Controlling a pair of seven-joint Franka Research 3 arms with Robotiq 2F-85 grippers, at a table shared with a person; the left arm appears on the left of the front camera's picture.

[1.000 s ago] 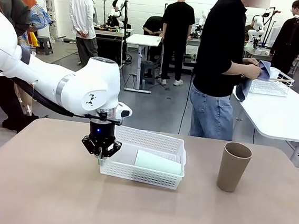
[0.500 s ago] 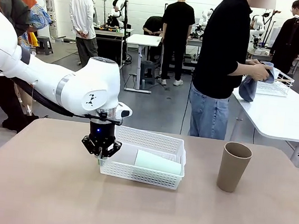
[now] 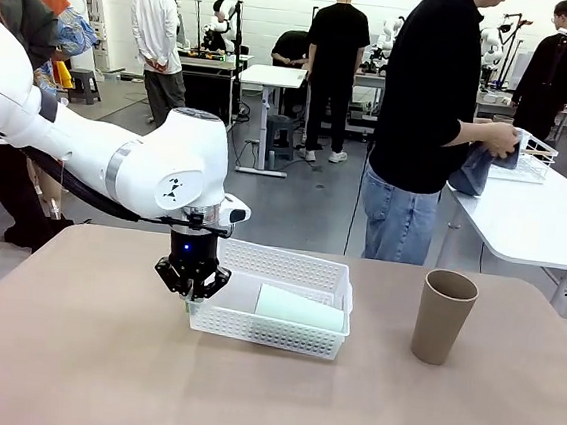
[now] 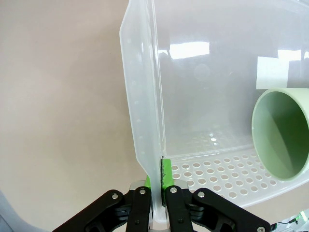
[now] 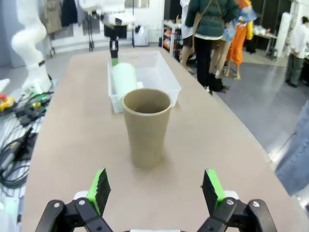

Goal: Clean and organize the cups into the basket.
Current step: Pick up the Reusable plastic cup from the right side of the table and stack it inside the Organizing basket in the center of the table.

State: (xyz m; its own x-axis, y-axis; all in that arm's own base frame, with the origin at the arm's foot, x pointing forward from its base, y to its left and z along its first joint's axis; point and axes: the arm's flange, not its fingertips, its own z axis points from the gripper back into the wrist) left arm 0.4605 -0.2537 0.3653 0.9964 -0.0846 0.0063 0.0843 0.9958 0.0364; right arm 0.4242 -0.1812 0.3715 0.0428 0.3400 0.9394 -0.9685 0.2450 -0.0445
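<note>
The left hand (image 3: pixel 192 298) points straight down at the near left corner of the basket (image 3: pixel 274 333), its two fingers pressed together on the thin end wall, one inside and one outside; in the left wrist view the left hand (image 4: pixel 157 180) has a green pad (image 4: pixel 165 174) lying flat against the inner face of that wall of the basket (image 4: pixel 142 121). The basket sits flat on the tabletop (image 3: pixel 97 375), and the pale mint green cup (image 3: pixel 299 308) lies on its side inside it along the near wall, its open mouth turned toward the clamped end, as the wrist view of the mint cup (image 4: pixel 285 135) shows. Well apart to the right, the tan-brown cup (image 3: pixel 443 316) stands upright on the bare tabletop, mouth up. The right hand (image 5: pixel 157 186) is held nearly level above the tabletop, off to the right of this tan-brown cup (image 5: pixel 146 128), with its fingers spread wide and touching nothing, the cup ahead in line with the gap between them. Beyond the far edge a person (image 3: pixel 423 116) is turned toward another table, holding a blue cloth (image 3: pixel 472 168) beside a white wire rack (image 3: pixel 532 158).
</note>
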